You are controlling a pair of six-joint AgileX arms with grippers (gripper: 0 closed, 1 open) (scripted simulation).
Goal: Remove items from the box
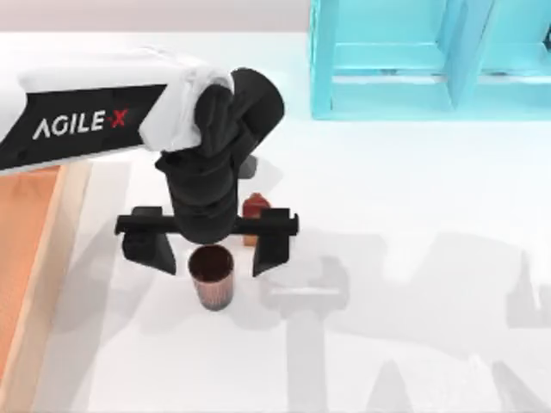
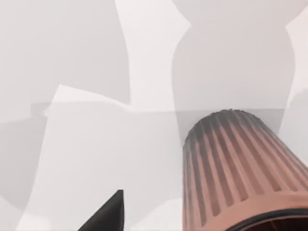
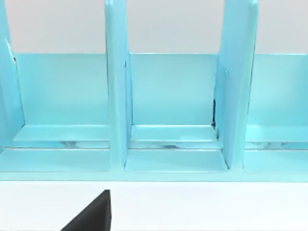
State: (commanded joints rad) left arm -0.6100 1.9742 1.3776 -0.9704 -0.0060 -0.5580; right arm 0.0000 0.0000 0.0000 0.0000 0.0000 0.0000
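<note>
The left gripper (image 1: 209, 249) hangs over the white counter (image 1: 405, 284) with its 2 fingers (image 1: 269, 249) spread wide, 1 on each side of the cup (image 1: 211, 275) and not touching it. The cup stands upright on the counter, outside the box (image 1: 47, 249), whose rim lies at the counter's left edge. The bottle (image 1: 254, 209) stands upright just beside the gripper, also on the counter. The cup appears light and rigid; its ribbed wall (image 2: 231, 163) should resist slipping, so grip mid-wall across its width. The bottle is small and likely tips easily; grip its body below the cap. The right gripper's state cannot be told; its wrist faces the shelf (image 3: 168, 110).
</note>
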